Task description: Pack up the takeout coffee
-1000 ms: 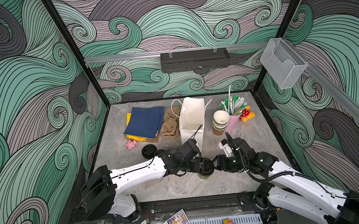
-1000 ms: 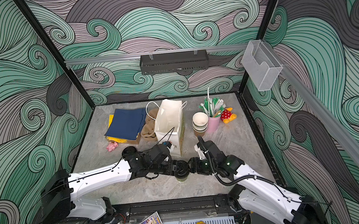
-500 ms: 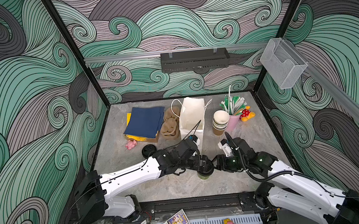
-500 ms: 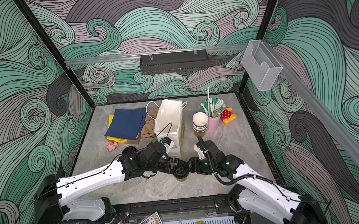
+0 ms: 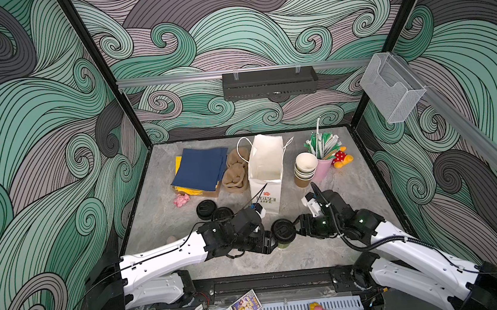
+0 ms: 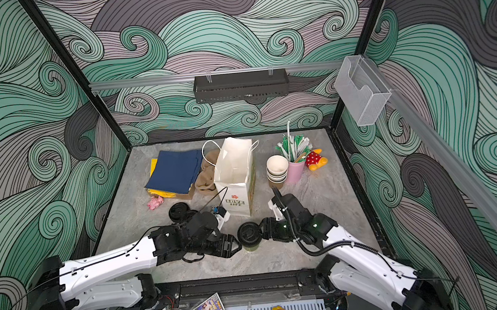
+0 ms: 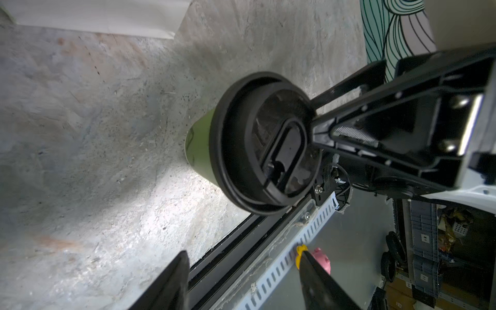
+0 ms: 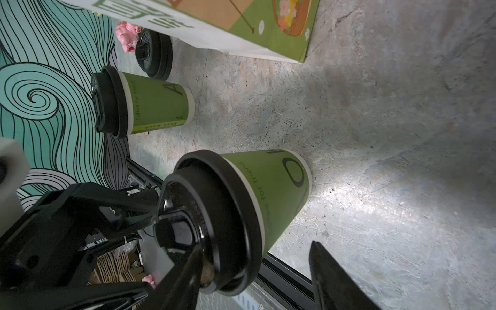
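A green takeout coffee cup [image 5: 281, 245] with a black sip lid [image 5: 283, 230] stands upright near the table's front edge, between the two arms [image 6: 249, 234]. My left gripper [image 5: 269, 241] is open just left of it; in the left wrist view the fingers [image 7: 171, 281] hold nothing and the cup [image 7: 198, 145] is ahead of them. My right gripper [image 5: 294, 227] is open. One of its fingers [image 8: 185, 273] lies across the lid top [image 8: 214, 214] and the other is clear of the cup's side. A second lidded cup [image 8: 153, 104] stands behind the left arm [image 5: 222, 214].
A white paper bag [image 5: 266, 172] stands open behind the grippers. To its right are stacked empty cups [image 5: 306, 169] and a pink cup of straws [image 5: 324, 167]; to its left are brown carriers [image 5: 236, 172], blue napkins [image 5: 200, 172] and loose black lids [image 5: 206, 210]. The black front rail [image 5: 268, 281] is close.
The left arm has swung its elbow out to the left and its gripper has shifted slightly toward the front beside the cup. The right arm and the cup have barely moved.
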